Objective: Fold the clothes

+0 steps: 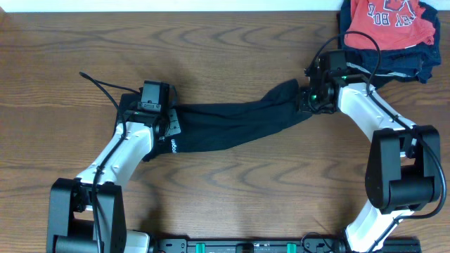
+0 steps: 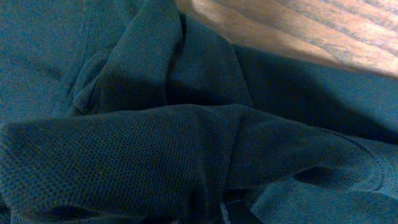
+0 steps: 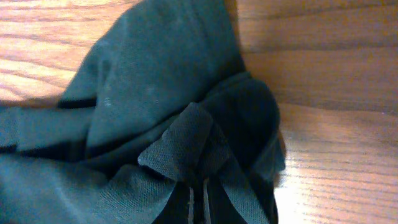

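The black T-shirt (image 1: 225, 123) lies stretched in a long band across the middle of the wooden table, a white label showing near its left end. My left gripper (image 1: 151, 112) sits at the shirt's left end; its wrist view is filled with dark fabric (image 2: 155, 124) that covers the fingers. My right gripper (image 1: 309, 98) is at the shirt's right end and is shut on a pinched fold of the fabric (image 3: 196, 149), fingertips (image 3: 198, 198) close together with cloth between them.
A red shirt with white lettering (image 1: 390, 21) lies on a pile of dark navy garments (image 1: 401, 60) at the back right corner, close behind my right arm. Bare wooden table (image 1: 232, 197) lies in front of the shirt.
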You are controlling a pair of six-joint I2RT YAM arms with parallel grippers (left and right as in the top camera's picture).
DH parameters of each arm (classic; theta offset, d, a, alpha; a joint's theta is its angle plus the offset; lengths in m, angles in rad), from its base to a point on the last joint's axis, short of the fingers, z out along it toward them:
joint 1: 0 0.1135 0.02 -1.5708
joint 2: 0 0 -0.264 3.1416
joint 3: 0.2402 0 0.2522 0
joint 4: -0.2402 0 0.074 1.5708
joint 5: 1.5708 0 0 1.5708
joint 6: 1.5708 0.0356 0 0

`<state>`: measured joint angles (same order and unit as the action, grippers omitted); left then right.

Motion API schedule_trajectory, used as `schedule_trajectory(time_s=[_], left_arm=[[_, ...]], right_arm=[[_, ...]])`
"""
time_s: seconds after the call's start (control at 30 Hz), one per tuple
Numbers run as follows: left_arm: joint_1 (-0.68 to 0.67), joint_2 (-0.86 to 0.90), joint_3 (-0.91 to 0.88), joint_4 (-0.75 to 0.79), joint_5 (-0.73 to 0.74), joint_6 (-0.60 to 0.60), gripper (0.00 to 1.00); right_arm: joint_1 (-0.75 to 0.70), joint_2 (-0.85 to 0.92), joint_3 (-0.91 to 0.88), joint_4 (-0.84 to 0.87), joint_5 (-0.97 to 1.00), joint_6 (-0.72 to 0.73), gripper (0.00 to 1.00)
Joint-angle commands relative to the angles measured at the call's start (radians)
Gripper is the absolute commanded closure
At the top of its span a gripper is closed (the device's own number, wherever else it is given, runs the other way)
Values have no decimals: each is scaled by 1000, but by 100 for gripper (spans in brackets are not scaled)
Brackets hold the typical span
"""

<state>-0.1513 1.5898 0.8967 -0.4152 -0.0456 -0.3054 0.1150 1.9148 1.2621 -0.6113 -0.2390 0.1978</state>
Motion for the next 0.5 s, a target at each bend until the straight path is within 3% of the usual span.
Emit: schedule_trajectory(time_s=[0.0,0.4,0.43,0.47], left_arm=[[4,8,23,-10,-19,17,85],[5,8,22,-14,-20,17,90],[5,8,22,-17,-20,17,88],[5,8,22,-18,-22,17,75]], right_arm=[[26,-14,69,-28,-34,-31,99],[27,-14,126,16,84,-47,99],[23,-14,126,14,97,-51,81],[22,-14,126,14,101,-57,70]])
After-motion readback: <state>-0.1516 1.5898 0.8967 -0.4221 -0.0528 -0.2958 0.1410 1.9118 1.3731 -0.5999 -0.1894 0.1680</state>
